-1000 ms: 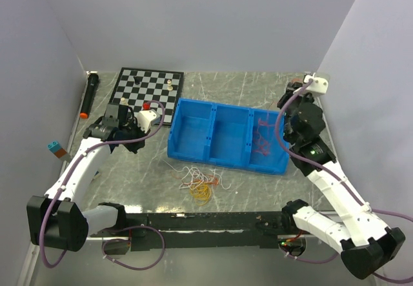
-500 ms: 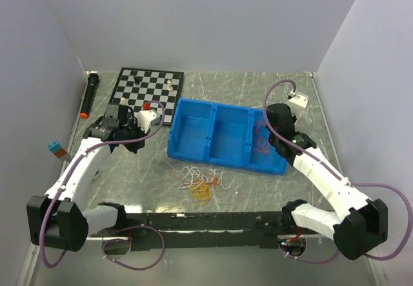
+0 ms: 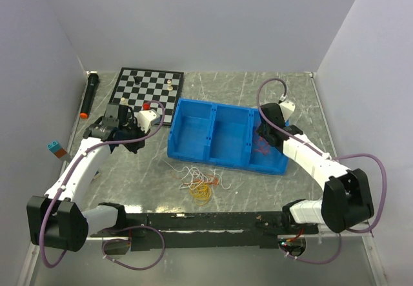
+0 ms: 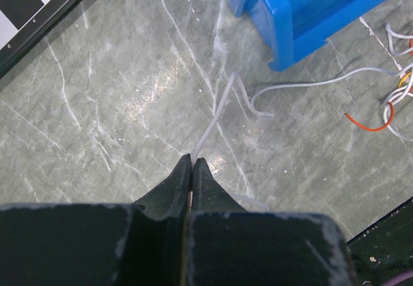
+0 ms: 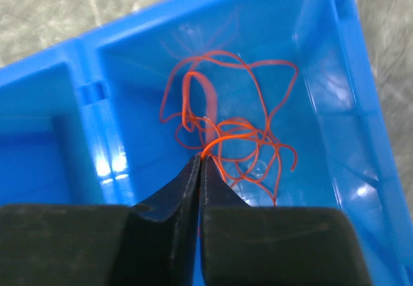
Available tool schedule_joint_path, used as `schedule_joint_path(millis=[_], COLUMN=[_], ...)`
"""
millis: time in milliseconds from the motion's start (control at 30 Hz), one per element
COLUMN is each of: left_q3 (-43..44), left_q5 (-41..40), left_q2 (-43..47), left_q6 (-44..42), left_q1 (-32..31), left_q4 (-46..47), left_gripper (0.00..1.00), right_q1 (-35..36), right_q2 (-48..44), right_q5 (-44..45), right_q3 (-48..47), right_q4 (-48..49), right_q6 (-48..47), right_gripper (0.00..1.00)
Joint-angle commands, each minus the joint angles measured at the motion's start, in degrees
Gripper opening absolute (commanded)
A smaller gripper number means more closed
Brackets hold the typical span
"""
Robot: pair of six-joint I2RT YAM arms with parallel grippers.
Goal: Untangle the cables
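A tangle of white, yellow and red-orange cables (image 3: pixel 200 184) lies on the table in front of the blue bin (image 3: pixel 193 153). My left gripper (image 3: pixel 137 133) stays low, left of the bin. It is shut (image 4: pixel 192 161) on a white cable (image 4: pixel 216 112) that runs off toward the tangle. My right gripper (image 3: pixel 261 137) reaches into the bin's right compartment. There it is shut (image 5: pixel 201 159) on a red-orange cable (image 5: pixel 222 141), which joins a loose bunch of red-orange cables (image 5: pixel 258 99) on the compartment floor.
A chessboard (image 3: pixel 147 89) with a few pieces lies at the back left, its edge (image 4: pixel 39 15) close to my left gripper. A black stick with an orange tip (image 3: pixel 89 95) rests by the left wall, and a small teal block (image 3: pixel 56 148) near it. Walls enclose three sides.
The right arm has come almost straight down from high above the bin and brought its gripper into the right compartment. The left arm and the tangle have not moved.
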State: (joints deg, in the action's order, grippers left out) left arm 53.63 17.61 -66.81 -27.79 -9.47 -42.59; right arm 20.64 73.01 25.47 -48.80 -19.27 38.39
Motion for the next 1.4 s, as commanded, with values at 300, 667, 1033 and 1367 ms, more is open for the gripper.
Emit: schedule_joint_path(millis=[300,667,1033,1367], left_q3=[1.39,1.39,0.6,-0.63], left_q5=[1.11,1.73,1.9,3.14], left_q2=[0.1,-0.34,0.45,-1.31], left_q6=[0.28,0.98,0.9,1.34], left_q1=[-0.19,-0.28,-0.37,-0.37], left_q4=[1.1,1.37,1.1,2.6], left_gripper=[0.01,0.01,0.01,0.01], right_q1=[-1.57,-1.74,5.17,30.05], right_q2=[-14.55,-20.9,-22.64,-25.46], right_q5=[-13.24,-12.21,-26.62,-25.12], right_q3=[1.59,4.24,6.25,19.69], right_q4=[2.03,-4.54,8.09,14.69], right_q6=[3.36,1.86,-8.23,-5.09], right_gripper=[0.59,0.61,0.59,0.48])
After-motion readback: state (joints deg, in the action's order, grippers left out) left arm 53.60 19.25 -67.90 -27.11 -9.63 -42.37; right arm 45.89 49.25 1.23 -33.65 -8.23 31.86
